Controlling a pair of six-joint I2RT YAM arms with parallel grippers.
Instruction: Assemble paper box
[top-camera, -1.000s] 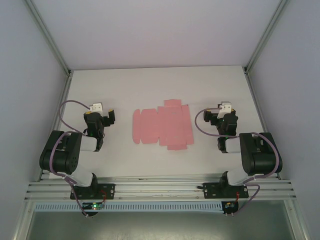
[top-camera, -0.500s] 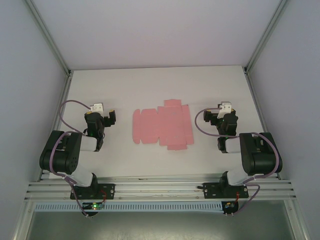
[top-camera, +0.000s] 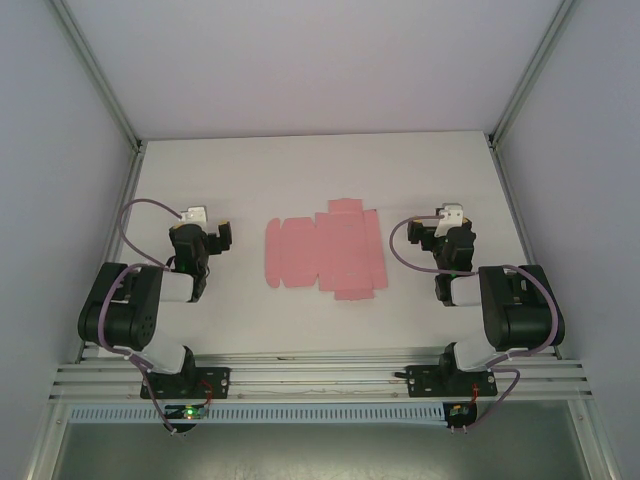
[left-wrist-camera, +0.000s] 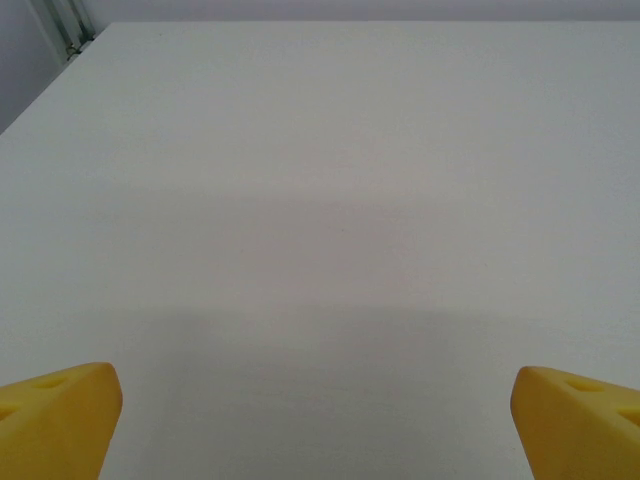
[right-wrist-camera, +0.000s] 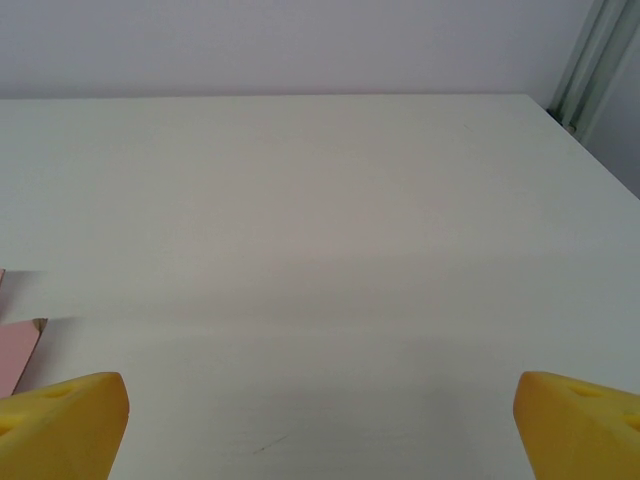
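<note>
Matte white table (top-camera: 250, 180), flat pink paper box (top-camera: 325, 250).

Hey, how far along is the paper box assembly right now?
Nothing looks done yet: the paper box lies as a flat, unfolded pink sheet in the middle of the table, with no flap raised. Nothing is in hand: the left gripper and right gripper are both open and empty, on either side of the sheet and apart from it. All the folding and closing is left.

Bright, even, diffuse light from above; faint soft shadows on the table (left-wrist-camera: 330, 150); sharp, glare-free pictures.
</note>
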